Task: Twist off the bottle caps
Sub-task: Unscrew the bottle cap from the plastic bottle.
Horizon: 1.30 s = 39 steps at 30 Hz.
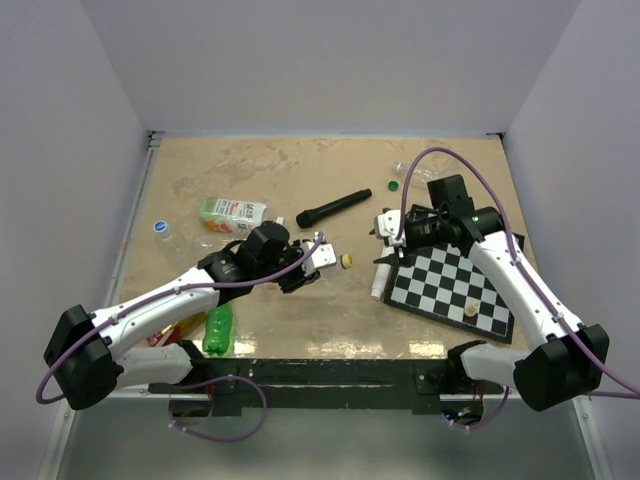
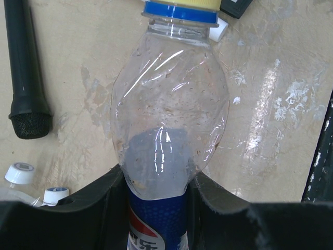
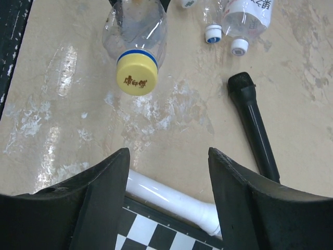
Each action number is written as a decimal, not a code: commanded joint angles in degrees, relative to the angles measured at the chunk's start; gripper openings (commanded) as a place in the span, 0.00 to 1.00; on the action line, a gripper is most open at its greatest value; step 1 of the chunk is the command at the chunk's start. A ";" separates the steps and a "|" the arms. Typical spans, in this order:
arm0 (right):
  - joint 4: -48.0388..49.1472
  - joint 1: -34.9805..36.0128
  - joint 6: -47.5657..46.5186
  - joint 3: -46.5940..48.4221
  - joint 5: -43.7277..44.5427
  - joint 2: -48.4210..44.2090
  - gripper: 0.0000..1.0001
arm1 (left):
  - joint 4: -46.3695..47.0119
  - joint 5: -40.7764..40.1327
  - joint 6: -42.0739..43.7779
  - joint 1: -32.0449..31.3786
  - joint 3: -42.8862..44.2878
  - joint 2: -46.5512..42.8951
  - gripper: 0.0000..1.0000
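Two grippers reach over one tan table (image 1: pixel 300 165). The left gripper (image 2: pixel 156 191) is clamped around the blue-labelled lower body of one clear crinkled bottle (image 2: pixel 169 114). This bottle lies near the table's centre with its neck pointing to 3 o'clock. One yellow cap (image 3: pixel 137 78) sits on that neck, above a blue ring. The right gripper (image 3: pixel 167 156) faces the cap from 3 o'clock, its jaws spread with nothing between them, and is apart from the cap.

One black microphone (image 1: pixel 333 209) lies at 12 o'clock from the held bottle. One white microphone (image 1: pixel 380 280) lies at 4 o'clock, along the edge of one chessboard (image 1: pixel 440 275) that carries one chess piece (image 1: pixel 470 311).

Across the table, one green bottle (image 1: pixel 218 328) lies at 8 o'clock, one labelled clear bottle at 10 o'clock and one green cap (image 1: pixel 394 184) at 1 o'clock. In the left wrist view, two white caps (image 2: pixel 20 172) show at 8 o'clock, each on a clear bottle neck.
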 commanded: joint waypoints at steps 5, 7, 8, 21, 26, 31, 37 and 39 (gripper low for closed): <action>-1.58 -2.26 4.55 3.38 1.14 -0.98 0.65 | 2.49 -2.36 -1.22 0.33 0.37 -1.15 0.00; -1.76 -2.87 5.52 3.91 1.05 -0.72 0.65 | 2.58 -2.79 -1.40 0.33 0.37 -1.15 0.00; -1.85 -3.05 6.04 4.08 1.05 -0.37 0.65 | 2.75 -2.97 -1.48 0.42 0.37 -1.15 0.00; -8.78 -3.41 8.34 10.67 -6.50 8.76 0.65 | 4.60 -8.51 -3.33 0.24 0.19 -1.06 0.00; -10.99 -3.41 7.37 12.43 -8.26 12.64 0.65 | 4.86 -9.38 -3.51 0.33 0.19 -1.06 0.00; -11.25 -3.32 7.80 12.96 -9.76 14.05 0.65 | 5.12 -9.39 -3.86 0.33 0.11 -0.62 0.00; -8.71 -2.00 11.84 12.17 -9.58 14.31 0.65 | 5.21 -9.74 -4.12 0.33 0.19 -0.27 0.00; -7.92 -1.47 13.34 12.26 -9.49 14.31 0.65 | 5.39 -9.83 -4.21 0.33 0.19 -0.18 0.00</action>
